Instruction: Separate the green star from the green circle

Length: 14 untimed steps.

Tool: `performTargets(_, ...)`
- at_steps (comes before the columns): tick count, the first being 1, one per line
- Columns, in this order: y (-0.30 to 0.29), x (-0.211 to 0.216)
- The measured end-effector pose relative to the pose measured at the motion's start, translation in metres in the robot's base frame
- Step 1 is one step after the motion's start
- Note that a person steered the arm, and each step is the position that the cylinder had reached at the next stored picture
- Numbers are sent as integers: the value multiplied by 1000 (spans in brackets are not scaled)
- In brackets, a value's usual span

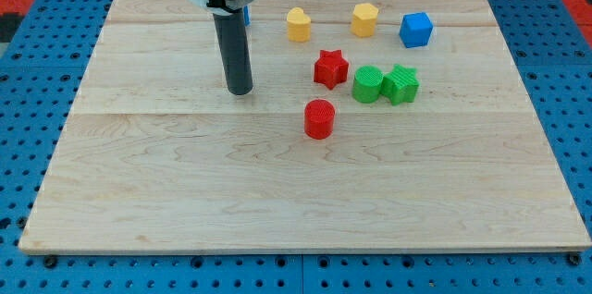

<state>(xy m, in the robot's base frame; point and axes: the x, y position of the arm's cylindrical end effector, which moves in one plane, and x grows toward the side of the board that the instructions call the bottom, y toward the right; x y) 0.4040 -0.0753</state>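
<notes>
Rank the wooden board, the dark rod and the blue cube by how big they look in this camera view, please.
1. wooden board, by far the largest.
2. dark rod; my tip sits left of the blocks.
3. blue cube, smallest, though it lies farther back, which may shrink it a little.

- arm comes in from the view's top, left of centre; only its lowest part shows, the rest is cut by the frame edge
- grey-black round housing at the top edge, with a dark collar under it
- straight dark rod hangs from the collar, near vertical
- my tip [240,91] is down at the table surface, in the far half of the view, left of centre
- tip end looks flat and round, nothing touching it
</notes>
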Motion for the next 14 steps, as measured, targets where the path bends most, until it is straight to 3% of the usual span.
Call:
performTargets(3,-10,2)
performTargets(7,32,125)
performTargets(11,41,137)
performTargets(13,202,134)
performTargets(14,222,113)
